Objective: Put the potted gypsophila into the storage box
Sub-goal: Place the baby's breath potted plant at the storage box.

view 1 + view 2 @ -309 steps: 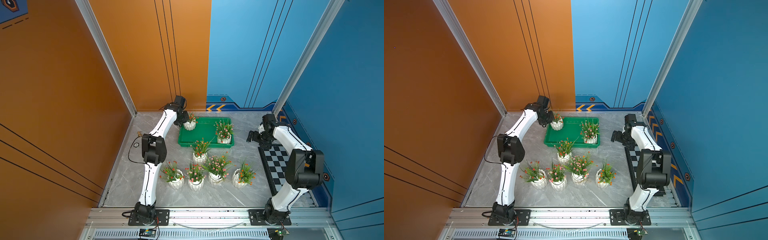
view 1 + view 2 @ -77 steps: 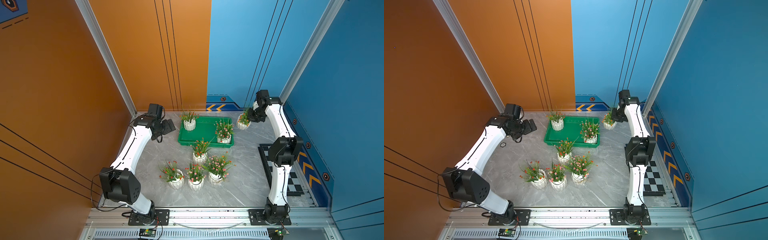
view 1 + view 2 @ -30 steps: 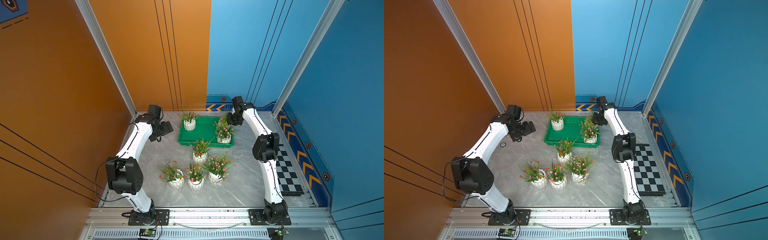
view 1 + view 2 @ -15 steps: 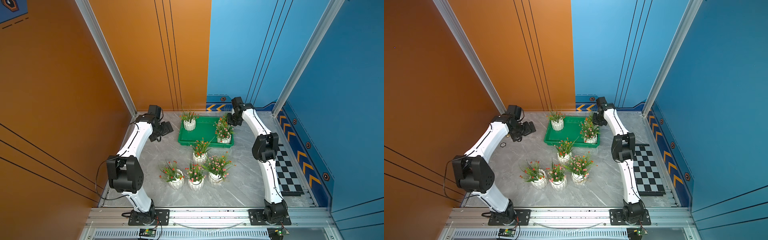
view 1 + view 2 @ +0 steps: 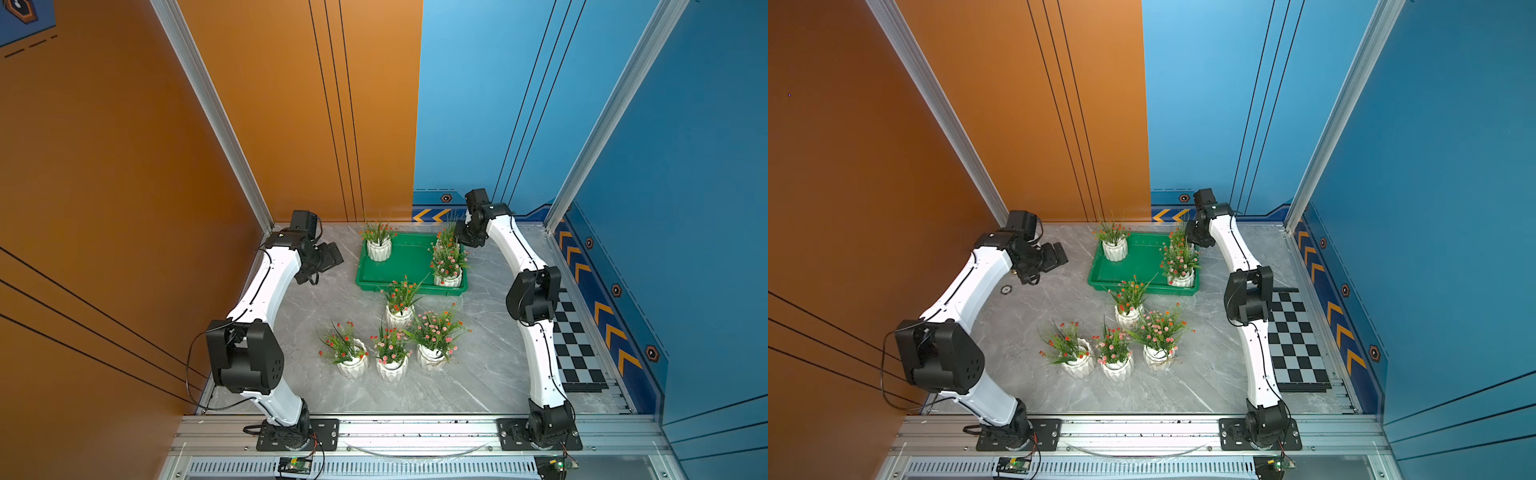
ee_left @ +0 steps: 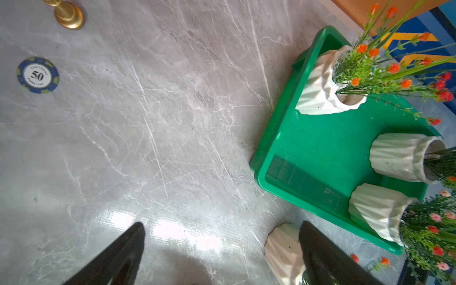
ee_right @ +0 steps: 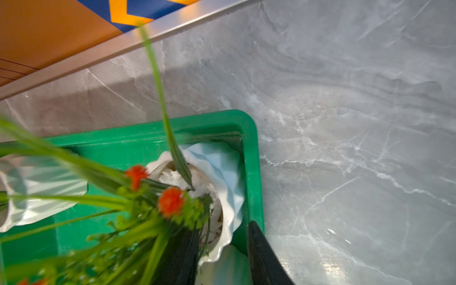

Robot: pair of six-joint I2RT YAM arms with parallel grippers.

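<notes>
Right claw [image 7: 223, 228] first: jaws part-open, straddling the rim of the potted gypsophila [image 7: 222, 167]. One black finger [image 7: 177, 254] is inside among the stems and the other is outside by the green wall, with a sliver of gap showing, so there's no squeeze. That pot stands right under the claw, in a corner of the storage box [image 7: 249, 138]. Left claw [image 6: 222, 224] is spread wide and holds nothing, with bare grey-veined, marble-look tabletop [image 6: 172, 123] between its fingers and the box just beyond. Its wrist view catches a blue poker chip [image 6: 37, 75] marked 50 and a brass-coloured piece [image 6: 67, 14]. Both top views give instead four more pots [image 5: 392, 368] out on the tabletop, well away from either claw, plus a checkered board [image 5: 577, 340]. The pots are white, pleated and glossy; the box is smooth plastic with rounded corners and a low rim.
</notes>
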